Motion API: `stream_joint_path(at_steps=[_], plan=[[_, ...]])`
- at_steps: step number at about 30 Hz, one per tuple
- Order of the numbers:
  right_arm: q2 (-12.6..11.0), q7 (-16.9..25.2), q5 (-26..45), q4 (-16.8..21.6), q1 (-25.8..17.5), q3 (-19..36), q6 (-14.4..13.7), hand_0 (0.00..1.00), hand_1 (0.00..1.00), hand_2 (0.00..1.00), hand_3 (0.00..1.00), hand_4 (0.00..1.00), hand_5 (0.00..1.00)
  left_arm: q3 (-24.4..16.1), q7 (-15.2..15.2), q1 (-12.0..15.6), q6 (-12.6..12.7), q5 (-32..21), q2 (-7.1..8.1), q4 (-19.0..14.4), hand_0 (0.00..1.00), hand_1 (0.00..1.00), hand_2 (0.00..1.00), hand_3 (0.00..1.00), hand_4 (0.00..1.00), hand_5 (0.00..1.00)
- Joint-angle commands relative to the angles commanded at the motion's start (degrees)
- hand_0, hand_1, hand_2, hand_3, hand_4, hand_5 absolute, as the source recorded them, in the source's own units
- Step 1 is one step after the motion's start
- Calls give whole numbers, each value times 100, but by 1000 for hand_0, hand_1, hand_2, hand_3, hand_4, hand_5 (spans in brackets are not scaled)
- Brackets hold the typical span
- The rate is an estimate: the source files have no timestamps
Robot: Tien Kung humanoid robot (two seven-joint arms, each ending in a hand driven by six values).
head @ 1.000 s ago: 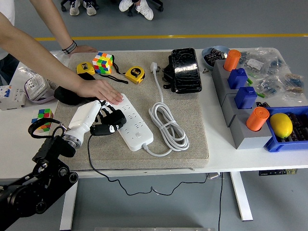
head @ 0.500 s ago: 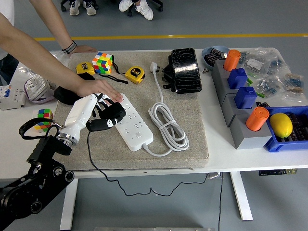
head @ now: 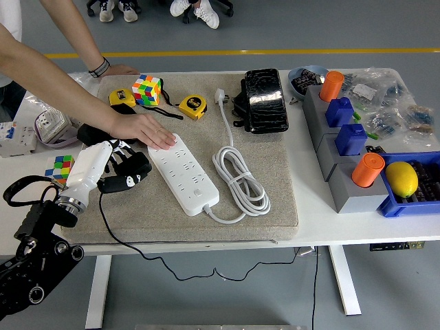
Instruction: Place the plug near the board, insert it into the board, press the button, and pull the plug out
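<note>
The white table [head: 344, 223] carries a coarse beige mat [head: 275, 165], a flat padded rectangle that fills its middle. The robot's left hand [head: 122, 168], black-fingered on a white forearm shell, sits over the mat's left part with its fingers curled around a black plug [head: 130, 180]; a thin black cable [head: 137, 251] trails from the plug back toward the near edge and hangs below it. Just to the right of the hand, apart from it, lies the board [head: 183, 175], a long white plastic power strip set at a slant, with rows of sockets. Its thick white cord [head: 240, 175] is coiled in loops farther right and runs up to a white plug [head: 220, 95]. Just beyond the hand, a person's hand [head: 148, 130] rests flat on the strip's far end, the arm coming in from the upper left and crossing above the robot's fingers. A black glossy pouch [head: 265, 100] lies far right and beyond. Beyond the hand sit a colourful puzzle cube [head: 146, 89] and a yellow tape measure [head: 192, 106]; a second cube [head: 63, 168] sits just left of the forearm.
</note>
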Motion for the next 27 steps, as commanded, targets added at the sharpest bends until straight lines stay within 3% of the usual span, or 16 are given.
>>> stream_joint_path(at_steps=[10, 11, 16, 17, 27], plan=[[-11, -4, -2, -4, -3, -13, -2, 549, 571, 530, 504, 812, 360, -18, -150, -5, -9, 14, -18, 227, 270, 374, 406, 518, 721, 57], [-12, -3, -2, -3, -6, -11, -2, 549, 570, 530, 505, 812, 360, -29, -102, 1, -44, 35, -13, 225, 317, 451, 491, 535, 957, 238], [-14, -3, -1, -6, -10, -18, -1, 549, 570, 530, 505, 812, 360, -83, -91, 25, -57, 99, -4, 201, 317, 451, 491, 535, 957, 238], [-13, -3, -6, -7, -10, -13, 0, 549, 571, 529, 505, 812, 360, -98, -101, 29, -61, 120, -4, 201, 428, 612, 608, 648, 998, 378], [-10, 0, -21, -3, -20, 14, 1, 549, 571, 530, 504, 812, 360, -206, -31, 124, -128, 202, 25, 150, 463, 641, 637, 671, 998, 411]])
